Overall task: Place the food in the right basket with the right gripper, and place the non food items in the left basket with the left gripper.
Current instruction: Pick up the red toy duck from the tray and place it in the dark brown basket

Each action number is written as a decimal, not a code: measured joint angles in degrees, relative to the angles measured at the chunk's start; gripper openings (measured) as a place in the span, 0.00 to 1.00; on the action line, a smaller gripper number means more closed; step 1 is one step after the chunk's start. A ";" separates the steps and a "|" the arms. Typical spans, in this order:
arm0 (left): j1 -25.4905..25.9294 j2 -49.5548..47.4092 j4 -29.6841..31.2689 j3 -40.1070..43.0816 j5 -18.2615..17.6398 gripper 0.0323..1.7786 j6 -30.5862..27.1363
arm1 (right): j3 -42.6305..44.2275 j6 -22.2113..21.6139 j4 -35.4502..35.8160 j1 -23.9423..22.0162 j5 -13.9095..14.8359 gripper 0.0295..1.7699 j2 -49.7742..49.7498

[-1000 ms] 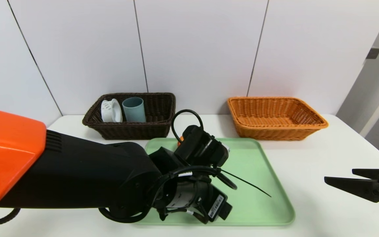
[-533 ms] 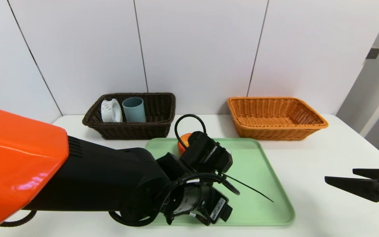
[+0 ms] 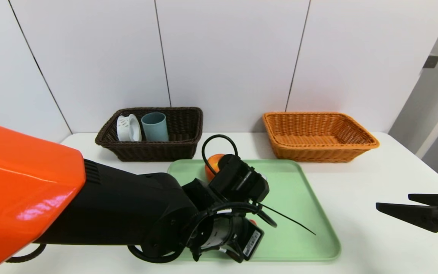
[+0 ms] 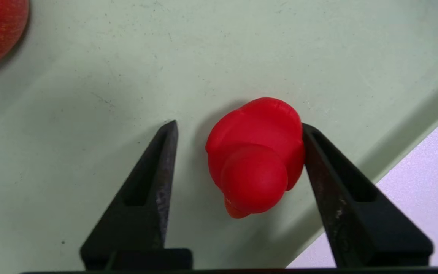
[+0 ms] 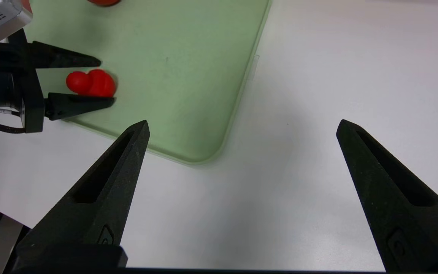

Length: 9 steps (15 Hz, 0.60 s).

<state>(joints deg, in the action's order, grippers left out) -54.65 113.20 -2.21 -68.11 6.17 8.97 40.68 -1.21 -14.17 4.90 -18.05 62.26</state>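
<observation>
Left basket (image 3: 150, 150): white item (image 3: 129, 128), blue cup (image 3: 155, 127). Left pincer (image 4: 238, 142) part-open around red object (image 4: 257, 160); right pincer (image 5: 243, 127) wide over surface (image 5: 280, 213).

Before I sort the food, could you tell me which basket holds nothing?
The orange-brown basket, at the robot's right; the dark brown one holds a cup.

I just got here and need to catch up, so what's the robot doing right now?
The left gripper is around a red object on the green tray, one finger against it, the other apart. The dark basket holds a blue cup and a white item. The right gripper waits open beside the tray.
</observation>
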 joint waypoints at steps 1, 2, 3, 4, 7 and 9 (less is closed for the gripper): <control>0.00 0.00 -0.02 0.04 0.00 0.50 0.06 | 0.06 0.00 0.00 0.00 0.00 0.96 0.00; 0.00 0.00 -0.02 0.11 0.00 0.45 0.06 | 0.13 -0.02 0.04 0.02 0.00 0.96 0.00; 0.00 -0.02 -0.02 0.13 0.02 0.40 0.09 | 0.22 0.00 0.04 0.05 -0.02 0.96 0.00; 0.00 -0.09 -0.02 0.11 0.16 0.39 0.06 | 0.33 0.00 0.06 0.05 0.00 0.96 0.00; 0.16 -1.11 0.00 -0.18 0.27 0.37 0.01 | 0.44 0.00 0.02 0.05 0.06 0.96 -0.07; 0.46 -2.97 -0.07 -0.18 0.28 0.37 0.01 | 0.35 -0.02 0.02 0.06 0.06 0.96 -0.09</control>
<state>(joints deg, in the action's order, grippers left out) -54.19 110.23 -2.28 -68.29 6.45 8.98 41.03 -1.23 -14.14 4.96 -17.99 62.17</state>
